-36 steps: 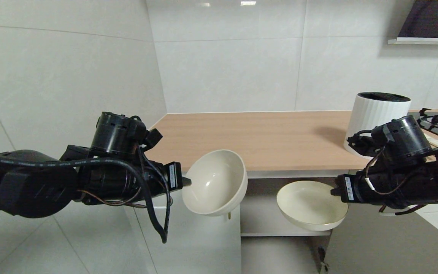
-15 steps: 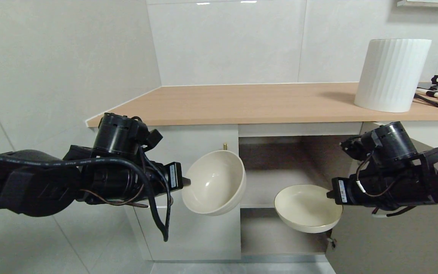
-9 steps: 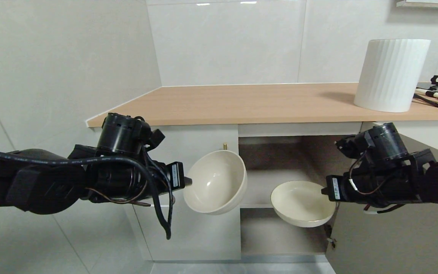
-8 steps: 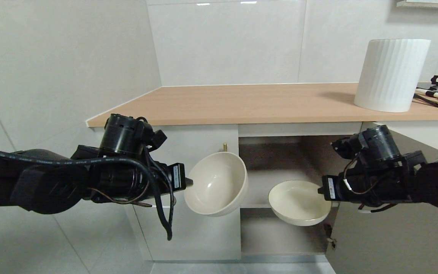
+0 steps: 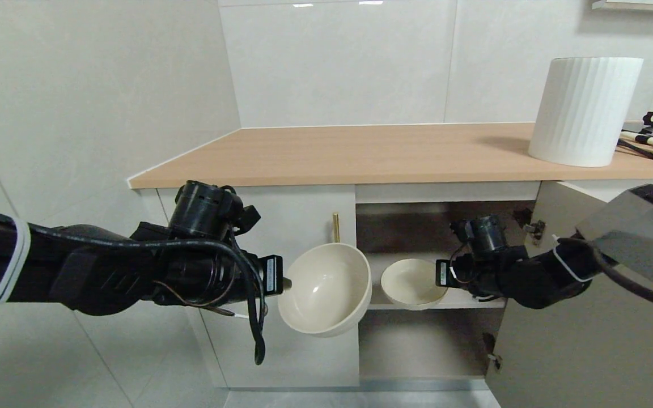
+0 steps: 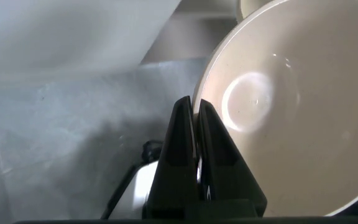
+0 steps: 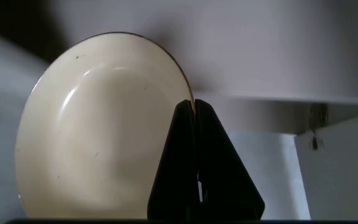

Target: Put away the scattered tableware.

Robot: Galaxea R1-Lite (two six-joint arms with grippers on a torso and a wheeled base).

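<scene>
The wooden tabletop [image 5: 360,153] runs across the scene over a white cabinet [image 5: 304,362]. The cabinet's left door is shut; the right door [image 5: 553,351] stands open, showing a shelf [image 5: 468,304] inside. A white ribbed canister [image 5: 584,110] stands upright on the tabletop at the far right, with some utensils [image 5: 652,144] lying just right of it.

The bowl [image 5: 326,289] [image 6: 291,106] hangs in the air near the shut left door, below the tabletop's edge, tipped on its side so that its hollow faces the robot. The left jaws are pinched together on its left rim, one finger inside and one outside.

The plate [image 5: 414,283] [image 7: 98,130], smaller and shallower, is right of the bowl and farther in, within the open cabinet at shelf height, tilted with its face toward the robot. Whether its lower edge touches the shelf cannot be told. The right jaws are closed tight on its right rim.

A brass handle [image 5: 336,226] shows on the left door just above the bowl.
</scene>
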